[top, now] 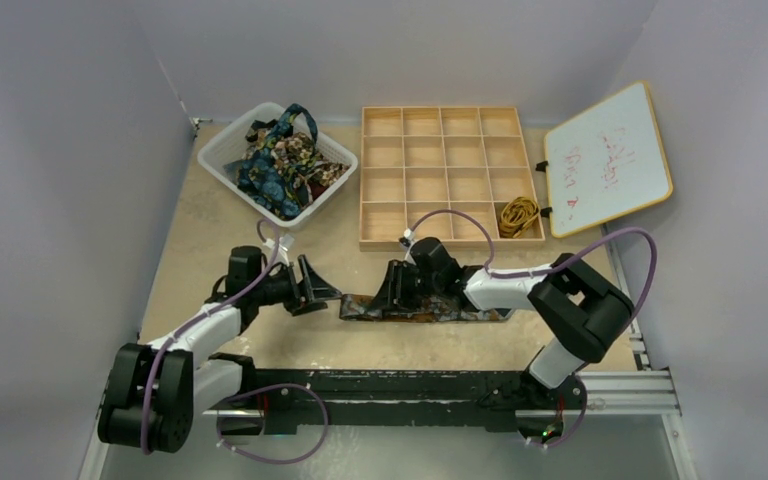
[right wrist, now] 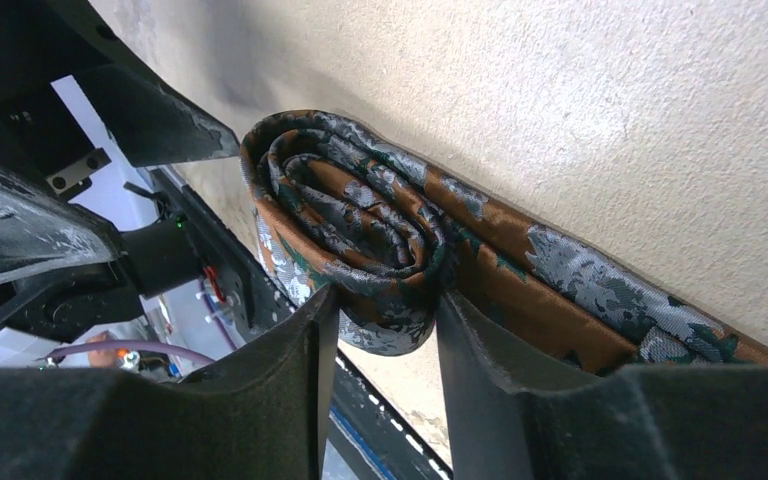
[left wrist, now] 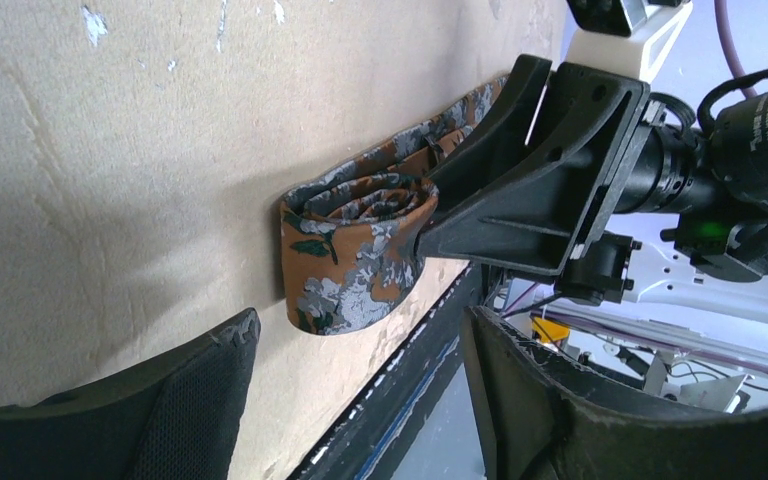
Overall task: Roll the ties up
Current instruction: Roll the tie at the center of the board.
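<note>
A white basket (top: 222,160) at back left holds tangled ties (top: 280,165). The left gripper (top: 322,290) stands released just beside the brown tie (left wrist: 350,250), whose rolled end lies on the table (top: 410,350). The right gripper (right wrist: 380,300) is closing on that roll. A gold tie (top: 518,213) lies in the near right corner compartment of the wooden tray (top: 440,170). The red writing (top: 600,165) on the whiteboard (top: 635,125) is unreadable.

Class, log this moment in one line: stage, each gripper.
stage: brown tie partly rolled | left gripper: open, short of it | right gripper: closing on its rolled end

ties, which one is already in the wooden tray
The gold tie, coiled in the tray's near right cell. The brown tie lies on the table; the others sit in the basket.
</note>
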Robot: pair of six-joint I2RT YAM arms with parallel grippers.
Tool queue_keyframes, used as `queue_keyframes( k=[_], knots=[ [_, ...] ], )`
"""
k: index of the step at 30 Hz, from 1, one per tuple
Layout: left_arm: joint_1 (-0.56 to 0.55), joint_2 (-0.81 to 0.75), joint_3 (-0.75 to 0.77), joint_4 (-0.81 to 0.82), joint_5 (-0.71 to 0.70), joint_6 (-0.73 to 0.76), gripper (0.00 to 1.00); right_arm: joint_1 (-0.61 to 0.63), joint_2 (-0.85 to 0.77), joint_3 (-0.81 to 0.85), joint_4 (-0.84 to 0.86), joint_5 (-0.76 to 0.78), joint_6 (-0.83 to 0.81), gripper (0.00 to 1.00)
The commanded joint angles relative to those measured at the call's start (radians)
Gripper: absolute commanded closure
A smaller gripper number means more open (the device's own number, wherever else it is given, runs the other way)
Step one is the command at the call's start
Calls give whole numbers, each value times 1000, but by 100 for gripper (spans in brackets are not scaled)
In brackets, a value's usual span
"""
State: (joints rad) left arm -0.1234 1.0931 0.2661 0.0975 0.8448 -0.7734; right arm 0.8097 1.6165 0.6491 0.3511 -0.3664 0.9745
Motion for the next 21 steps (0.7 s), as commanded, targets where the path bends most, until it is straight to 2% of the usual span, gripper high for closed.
queue_keyframes(
  k=[1, 5, 10, 17, 21],
  knots=[
    [4, 9, -32, 79, 47, 10, 29, -2, 18, 53, -33, 0, -25, 60],
    [0, 25, -46, 100, 57, 15, 30, -4, 43, 69, -53, 12, -31, 65],
    [-13, 64, -54, 147, 59, 12, 30, -10, 48, 70, -61, 22, -38, 66],
    [-51, 133, -53, 254, -5, -53, 31, -16, 80, 75, -49, -7, -61, 64],
    [-94, 165, -39, 291, -86, -63, 32, -21, 98, 75, -30, -32, -64, 64]
  ],
)
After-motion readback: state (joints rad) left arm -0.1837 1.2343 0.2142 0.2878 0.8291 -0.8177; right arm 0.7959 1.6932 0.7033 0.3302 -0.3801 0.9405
